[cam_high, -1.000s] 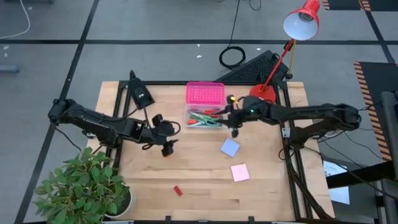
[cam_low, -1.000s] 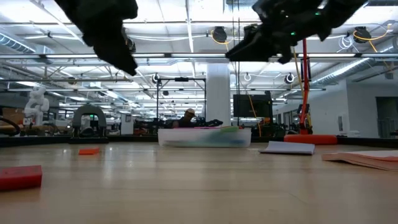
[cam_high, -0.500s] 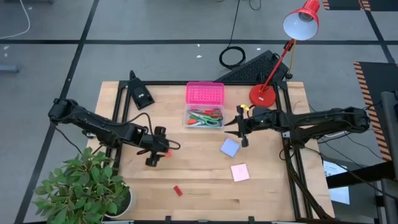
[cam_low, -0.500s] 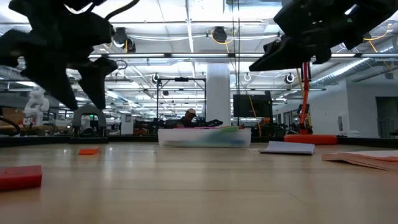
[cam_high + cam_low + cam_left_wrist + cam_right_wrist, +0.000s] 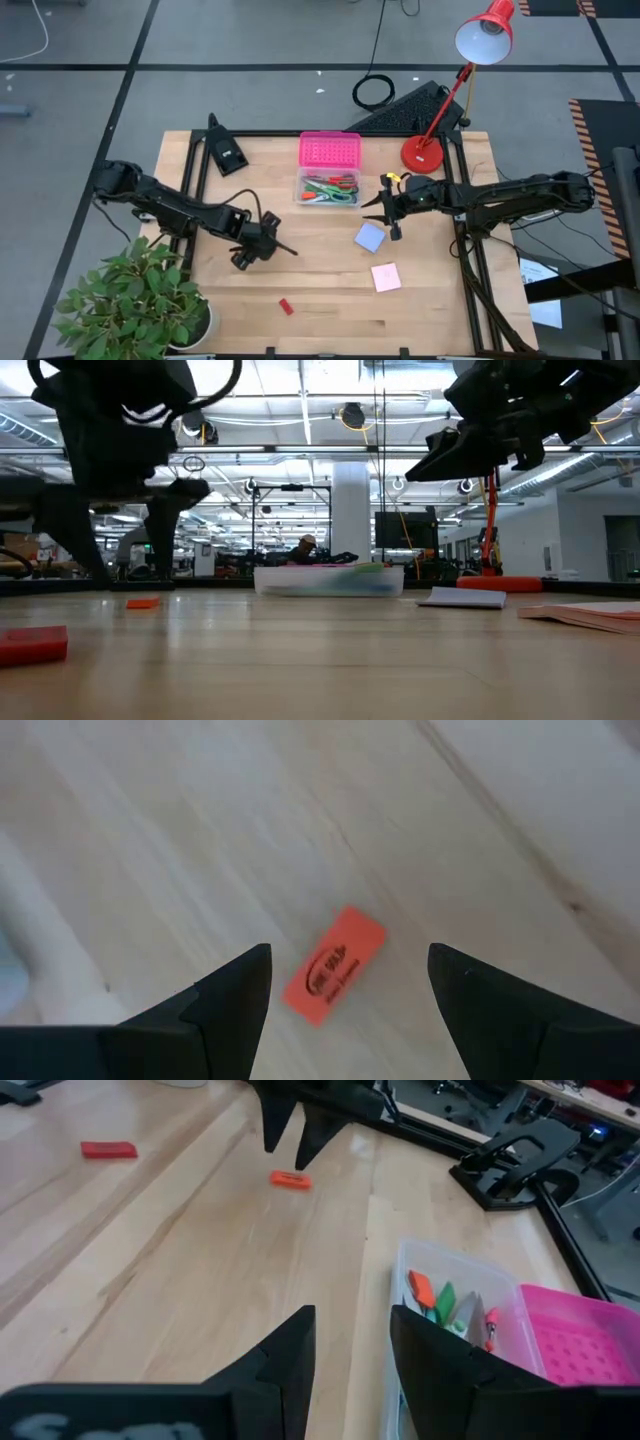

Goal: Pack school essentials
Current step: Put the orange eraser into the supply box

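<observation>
A small orange eraser [image 5: 333, 966] lies flat on the wooden table. My left gripper [image 5: 350, 995] hangs open just above it, one finger on each side, touching nothing; in the high view this gripper [image 5: 245, 257] hides the eraser. My right gripper [image 5: 374, 208] is open and empty beside the clear box [image 5: 328, 188], which holds scissors and pens. A blue notepad [image 5: 370, 237], a pink notepad [image 5: 386, 277] and a red eraser [image 5: 286, 306] lie flat on the table.
The box's pink lid [image 5: 329, 150] lies just beyond the box. A red desk lamp [image 5: 423, 152] stands at the far right corner, a black stand [image 5: 227, 150] at the far left, and a potted plant [image 5: 140, 300] at the near left corner.
My left gripper has come down toward the table and toward its near edge, ending over the orange eraser. My right gripper has drawn back from above the clear box toward the table's right edge, then held still.
</observation>
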Action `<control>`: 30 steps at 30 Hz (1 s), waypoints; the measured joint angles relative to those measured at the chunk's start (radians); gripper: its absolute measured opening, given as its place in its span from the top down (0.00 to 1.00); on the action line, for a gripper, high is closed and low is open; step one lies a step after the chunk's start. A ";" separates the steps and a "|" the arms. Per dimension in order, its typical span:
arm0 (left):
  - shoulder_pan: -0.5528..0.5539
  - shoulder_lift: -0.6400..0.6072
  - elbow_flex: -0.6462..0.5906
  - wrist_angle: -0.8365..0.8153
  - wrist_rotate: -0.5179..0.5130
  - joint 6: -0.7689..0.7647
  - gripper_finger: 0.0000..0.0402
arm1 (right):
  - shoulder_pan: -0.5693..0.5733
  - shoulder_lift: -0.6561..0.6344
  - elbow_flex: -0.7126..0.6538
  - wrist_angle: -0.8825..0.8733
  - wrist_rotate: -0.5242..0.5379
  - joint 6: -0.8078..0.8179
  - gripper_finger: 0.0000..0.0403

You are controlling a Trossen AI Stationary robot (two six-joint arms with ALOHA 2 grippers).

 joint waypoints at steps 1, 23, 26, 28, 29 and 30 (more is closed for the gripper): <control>0.000 0.009 0.000 -0.003 0.000 0.019 0.32 | 0.000 0.000 0.000 0.000 0.000 -0.001 0.69; 0.124 0.094 0.001 0.008 0.097 0.099 0.60 | 0.000 0.000 0.000 0.008 -0.001 -0.021 0.69; 0.135 0.094 0.001 0.008 0.090 0.026 0.65 | 0.000 0.000 0.000 0.008 0.000 -0.021 0.69; 0.137 0.094 0.001 0.008 0.087 -0.020 0.68 | 0.000 0.000 0.000 0.008 -0.001 -0.021 0.69; 0.137 0.094 0.001 0.008 0.086 -0.041 0.69 | 0.000 0.000 0.000 0.008 -0.001 -0.021 0.69; 0.137 0.094 0.001 0.009 0.086 -0.059 0.70 | 0.000 0.000 0.000 0.008 -0.001 -0.021 0.69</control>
